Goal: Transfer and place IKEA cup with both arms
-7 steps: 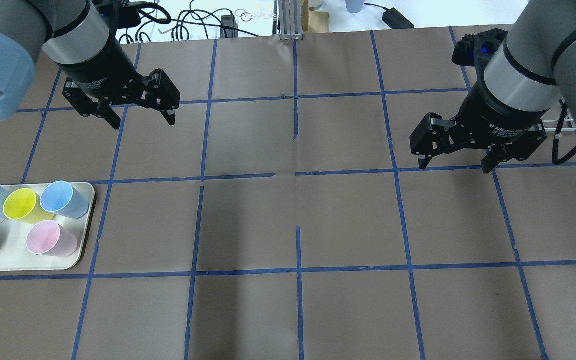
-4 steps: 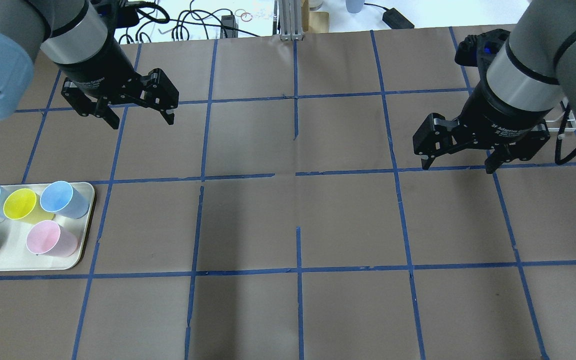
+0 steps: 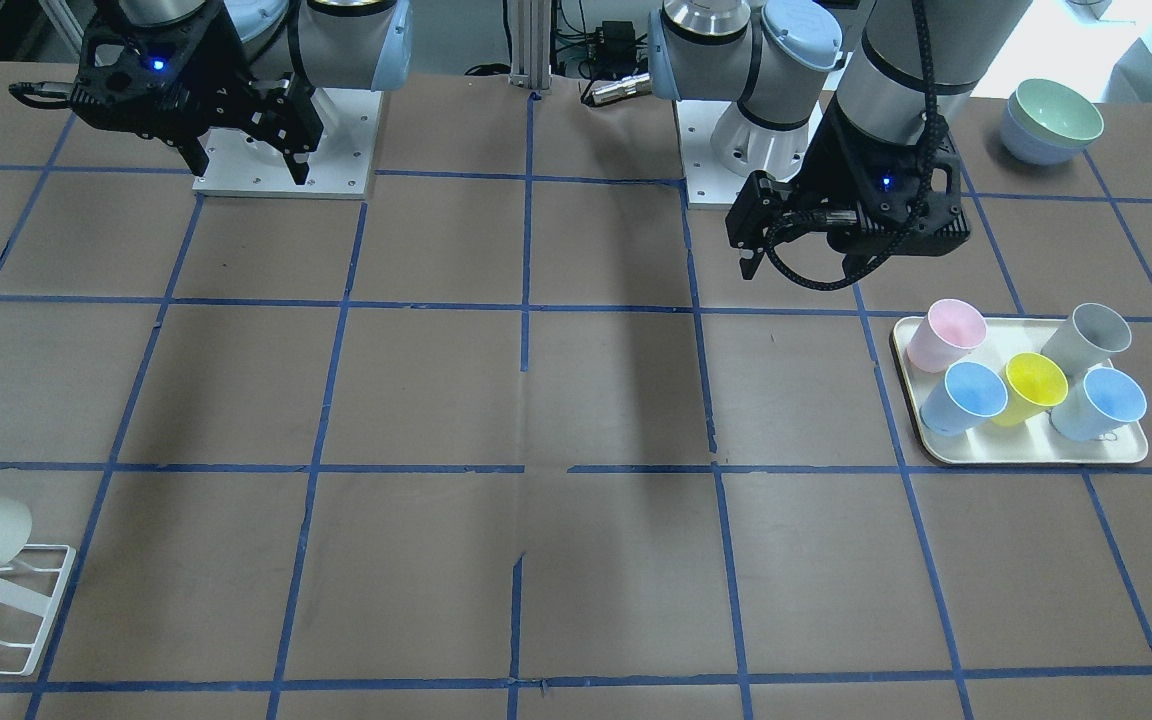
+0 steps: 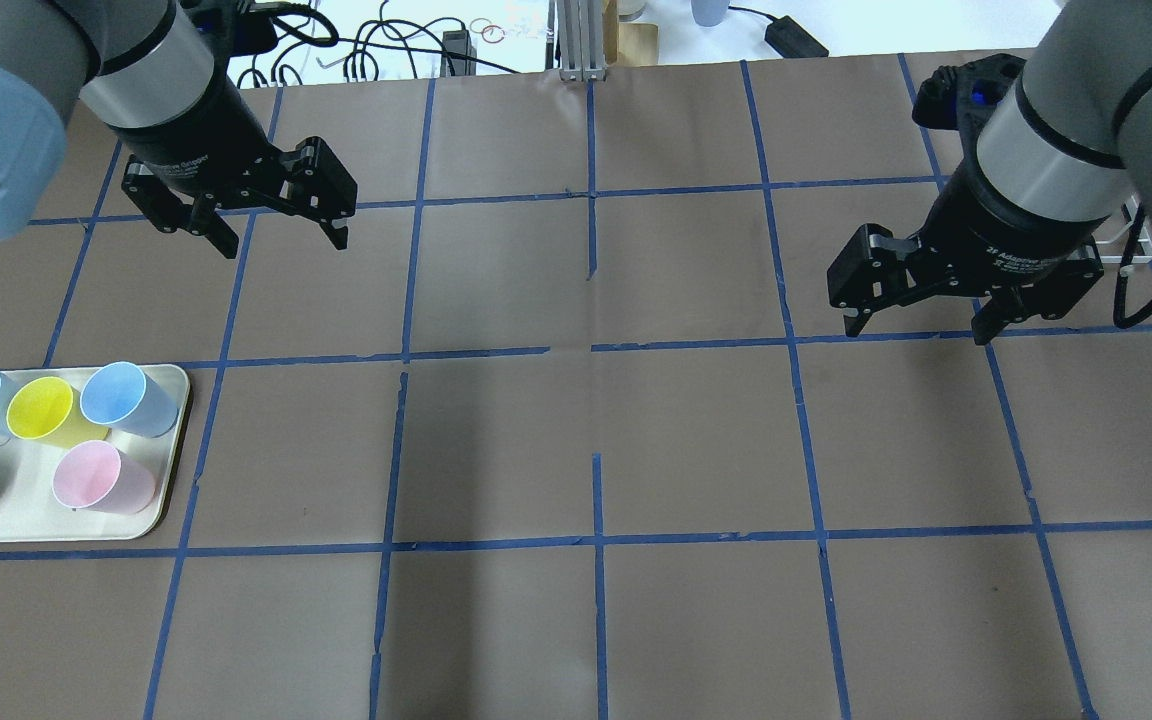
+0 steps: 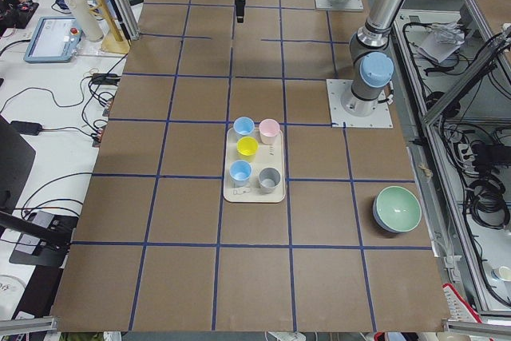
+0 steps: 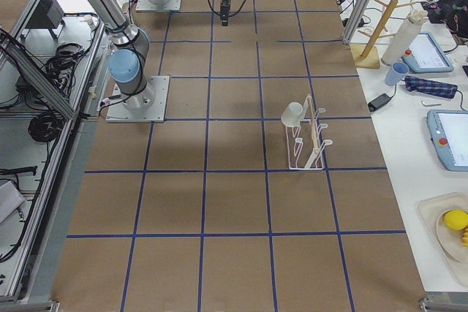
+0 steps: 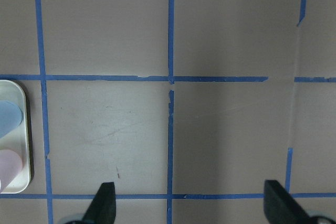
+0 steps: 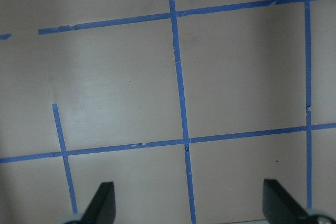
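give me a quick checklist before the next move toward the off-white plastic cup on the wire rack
1. Off-white tapered plastic cup located: ok, it rests tilted on the white wire rack at the robot's right end of the table.
2. Right gripper open and empty: ok.
3. Left gripper open and empty: ok.
4. Cream tray of coloured cups out of the way: ok, it sits far off on the robot's left.
5. How the cup sits on the rack: ok, it leans tilted.
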You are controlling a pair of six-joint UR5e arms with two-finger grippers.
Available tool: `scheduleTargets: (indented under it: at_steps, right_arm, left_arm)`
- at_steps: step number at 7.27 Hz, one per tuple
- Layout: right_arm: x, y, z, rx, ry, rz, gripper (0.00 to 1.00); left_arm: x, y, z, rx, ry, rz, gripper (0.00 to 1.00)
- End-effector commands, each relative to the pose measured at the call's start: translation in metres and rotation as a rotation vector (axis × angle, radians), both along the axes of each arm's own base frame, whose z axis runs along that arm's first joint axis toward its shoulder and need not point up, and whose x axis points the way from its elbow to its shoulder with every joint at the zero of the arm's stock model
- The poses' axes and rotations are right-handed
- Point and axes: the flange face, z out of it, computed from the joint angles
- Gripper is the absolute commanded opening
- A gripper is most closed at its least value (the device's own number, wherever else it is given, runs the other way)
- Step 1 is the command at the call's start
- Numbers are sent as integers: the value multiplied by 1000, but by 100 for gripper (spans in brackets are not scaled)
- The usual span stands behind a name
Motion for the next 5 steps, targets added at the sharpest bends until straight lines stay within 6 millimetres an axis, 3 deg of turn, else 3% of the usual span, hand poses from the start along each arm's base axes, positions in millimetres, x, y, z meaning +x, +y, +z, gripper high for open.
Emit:
scheduleTargets:
  at_steps: [1, 5]
  right_arm:
    - [-1, 0, 1, -6, 0, 1, 100]
    - [-4, -2, 2, -16, -1, -5, 100]
  left_arm:
    - [0, 0, 0, 0, 0, 0, 100]
    - [0, 0, 0, 0, 0, 1, 100]
